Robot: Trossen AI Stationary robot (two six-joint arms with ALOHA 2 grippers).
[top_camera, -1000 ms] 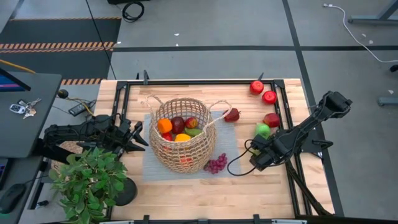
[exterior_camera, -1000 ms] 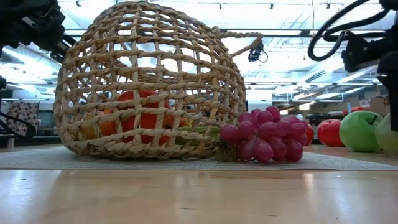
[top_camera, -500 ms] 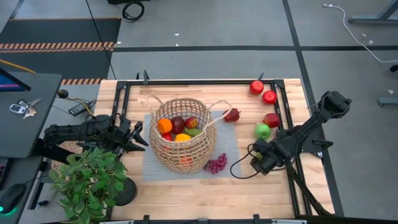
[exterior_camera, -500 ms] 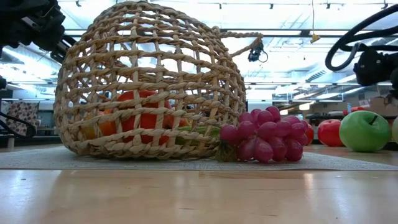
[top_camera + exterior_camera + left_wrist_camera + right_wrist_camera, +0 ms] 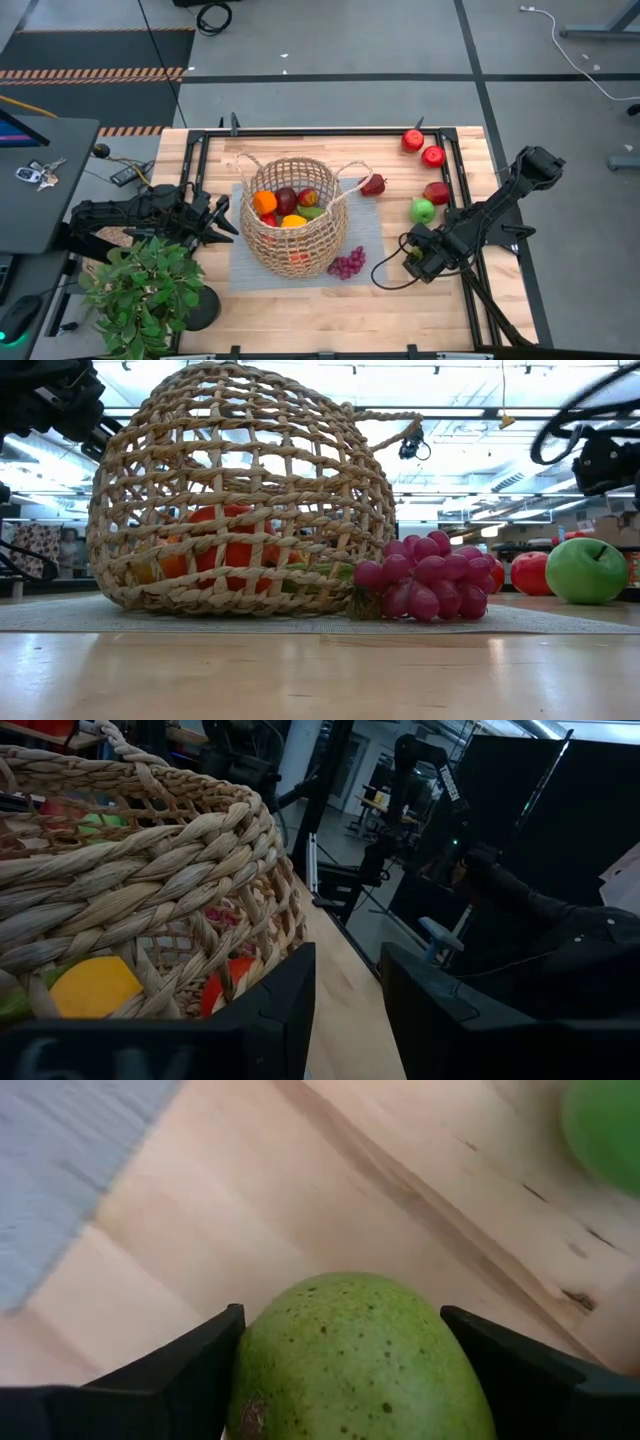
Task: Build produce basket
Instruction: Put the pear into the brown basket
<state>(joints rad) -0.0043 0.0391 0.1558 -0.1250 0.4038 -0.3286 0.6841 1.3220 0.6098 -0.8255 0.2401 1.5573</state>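
The wicker basket point(image 5: 292, 228) sits on a grey mat point(image 5: 245, 262) near the middle of the wooden table point(image 5: 300, 310), holding an orange point(image 5: 264, 202), a dark red fruit point(image 5: 287, 200) and other produce. A bunch of purple grapes point(image 5: 347, 264) lies on the mat, touching the basket's base. A red chili point(image 5: 373, 185) lies on the mat's far right corner. A green apple point(image 5: 423, 211) and three red apples point(image 5: 424, 150) rest near the table's right side. The right gripper point(image 5: 340, 1370) hovers low over the table on that side, its fingers point(image 5: 170, 1380) set around a speckled green fruit point(image 5: 360, 1355). The left gripper point(image 5: 222, 219) waits just beside the basket, fingers point(image 5: 270, 1020) narrowly apart, holding nothing. A potted plant point(image 5: 140, 290) stands at the near left corner.
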